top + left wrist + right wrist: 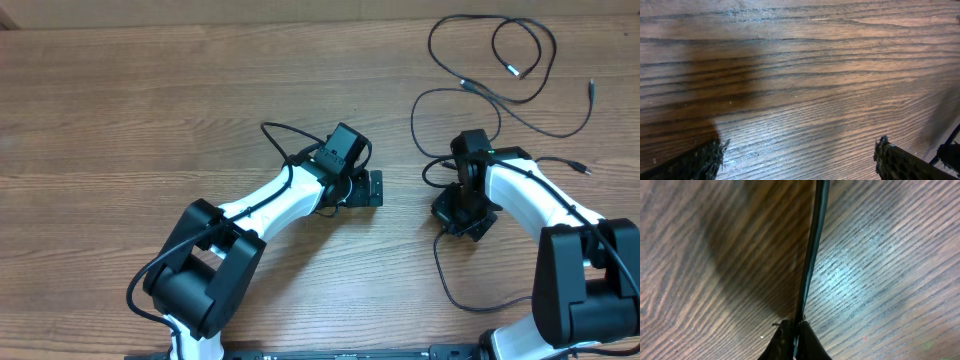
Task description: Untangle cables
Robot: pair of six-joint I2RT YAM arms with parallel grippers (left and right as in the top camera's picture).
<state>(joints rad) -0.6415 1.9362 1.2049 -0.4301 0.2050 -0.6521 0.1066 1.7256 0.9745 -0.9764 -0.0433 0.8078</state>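
in the right gripper (794, 332), a cable (812, 245)

**Non-task items: just the tabletop**

Only one: brown wooden table (150, 120) with a laminate-like wood-grain surface, filling all three views. Overhead: grain runs left to right, darker streaks mixed with lighter bands, and the far edge sits along the top of the frame. Left wrist view: grain near-horizontal, dark shadow patch at left. Right wrist view: grain runs diagonally, bright glare spot right of centre, broad shadow left.
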